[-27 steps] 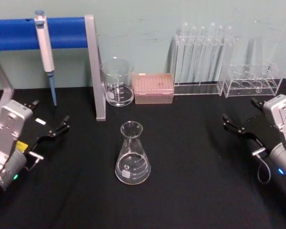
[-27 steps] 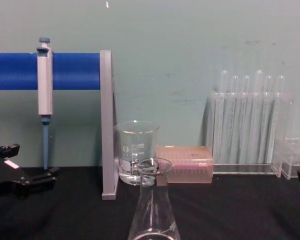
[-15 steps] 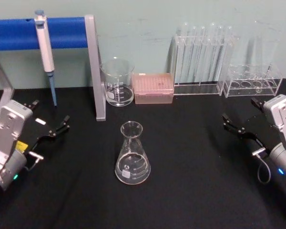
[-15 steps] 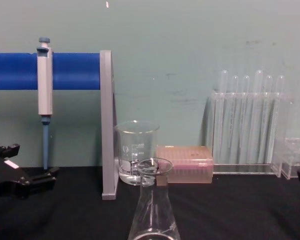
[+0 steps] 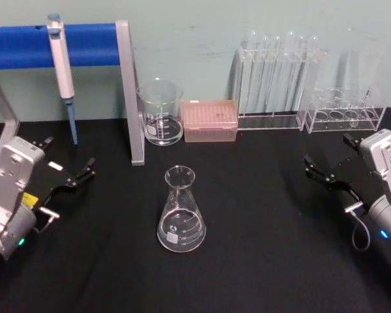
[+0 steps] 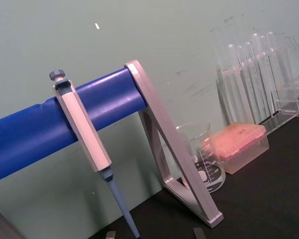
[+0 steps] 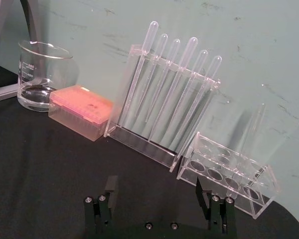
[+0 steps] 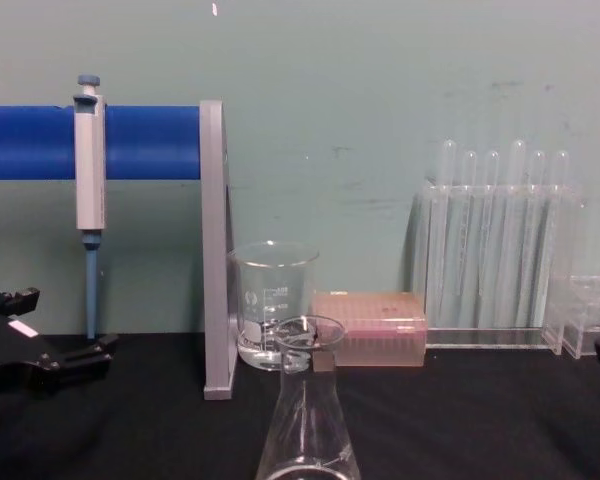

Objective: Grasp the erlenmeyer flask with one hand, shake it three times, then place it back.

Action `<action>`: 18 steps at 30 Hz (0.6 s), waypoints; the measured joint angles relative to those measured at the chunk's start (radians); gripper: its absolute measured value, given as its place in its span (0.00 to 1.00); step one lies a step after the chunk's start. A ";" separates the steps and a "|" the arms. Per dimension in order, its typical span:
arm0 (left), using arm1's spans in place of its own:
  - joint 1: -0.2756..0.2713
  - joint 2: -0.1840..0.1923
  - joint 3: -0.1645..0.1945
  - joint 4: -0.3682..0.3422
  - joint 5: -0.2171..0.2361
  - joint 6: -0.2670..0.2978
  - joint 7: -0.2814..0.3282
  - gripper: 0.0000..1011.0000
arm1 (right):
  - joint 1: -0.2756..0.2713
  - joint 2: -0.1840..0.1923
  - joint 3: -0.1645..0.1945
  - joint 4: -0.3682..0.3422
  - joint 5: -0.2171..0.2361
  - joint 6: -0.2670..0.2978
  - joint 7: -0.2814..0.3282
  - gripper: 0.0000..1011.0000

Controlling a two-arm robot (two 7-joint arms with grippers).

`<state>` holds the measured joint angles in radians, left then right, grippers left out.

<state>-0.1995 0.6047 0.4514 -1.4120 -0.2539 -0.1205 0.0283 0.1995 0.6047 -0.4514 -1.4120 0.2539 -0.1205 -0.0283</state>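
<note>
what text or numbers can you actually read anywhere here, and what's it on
"500", it seems: the top white graduation on the beaker, blurred, so not certain.
Unreadable, too small: the white figures and round mark on the erlenmeyer flask.
Unreadable, too small: the white tag by the left tool.
Unreadable, too small: the yellow sticker on that tool's wrist.

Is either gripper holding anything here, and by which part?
Nothing is held. The left gripper and right gripper are open and empty; the erlenmeyer flask stands untouched between them.
</note>
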 joint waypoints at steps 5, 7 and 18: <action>0.000 0.000 0.000 0.000 0.000 0.000 0.000 0.99 | -0.001 0.000 0.002 0.000 0.000 0.000 0.001 0.99; 0.000 0.000 0.000 0.000 0.000 0.000 0.000 0.99 | -0.009 0.001 0.011 -0.007 -0.001 0.000 0.005 0.99; 0.000 0.000 0.000 0.000 0.000 0.000 0.000 0.99 | -0.075 0.025 0.066 -0.056 0.028 -0.025 0.050 0.99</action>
<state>-0.1996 0.6047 0.4514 -1.4119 -0.2539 -0.1206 0.0283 0.1244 0.6298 -0.3850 -1.4675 0.2815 -0.1458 0.0220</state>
